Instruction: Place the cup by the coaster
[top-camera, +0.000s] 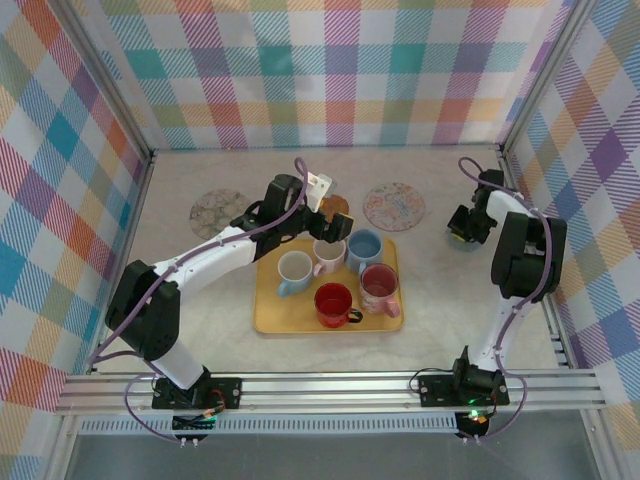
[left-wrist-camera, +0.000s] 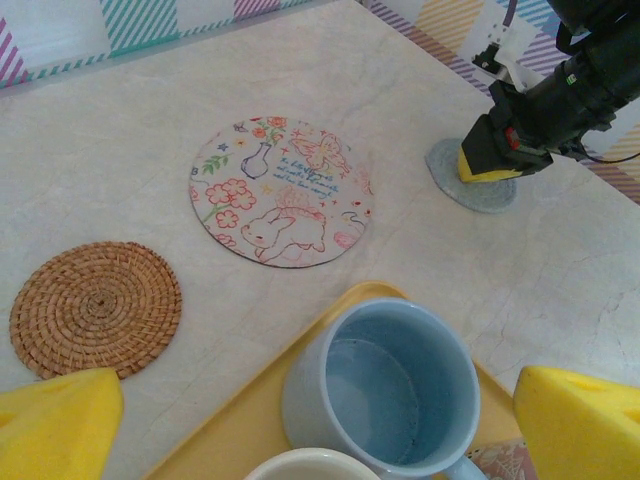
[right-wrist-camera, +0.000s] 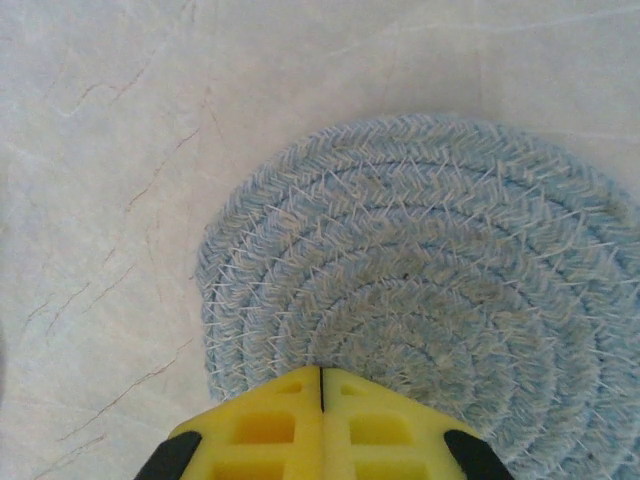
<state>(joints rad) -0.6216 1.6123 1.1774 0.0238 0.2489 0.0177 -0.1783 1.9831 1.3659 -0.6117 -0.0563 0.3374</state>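
**Top view.** I see the yellow tray (top-camera: 268, 318) at mid-table with five cups on it. The blue cup (top-camera: 363, 248) stands at its far right corner, a pale pink cup (top-camera: 328, 257) and a white cup (top-camera: 294, 272) sit to its left, and a red cup (top-camera: 333, 303) and a pink patterned cup (top-camera: 380, 288) are in the near row. The left gripper (top-camera: 338, 232) hangs over the tray's far edge, just beside the blue cup. The right gripper (top-camera: 460, 228) is well to the right of the tray, down on the blue woven coaster (top-camera: 466, 241). Beyond the tray lie a wicker coaster (top-camera: 335, 207), an illustrated coaster (top-camera: 394, 206) and a grey patterned coaster (top-camera: 218, 212).

**Left wrist view.** My left gripper (left-wrist-camera: 320, 425) is spread wide. Its yellow fingers (left-wrist-camera: 60, 420) frame the blue cup (left-wrist-camera: 380, 390) with a gap showing on each side, so it holds nothing. The cup is upright on the tray (left-wrist-camera: 335, 308). The wicker coaster (left-wrist-camera: 95, 308) and the illustrated coaster (left-wrist-camera: 282, 190) lie on the table beyond it.

**Right wrist view.** My right gripper (right-wrist-camera: 322, 400) has its fingers pressed flat together with nothing between them. They point just left of the middle of the blue woven coaster (right-wrist-camera: 420, 280), which lies on the marbled table (right-wrist-camera: 100, 150).
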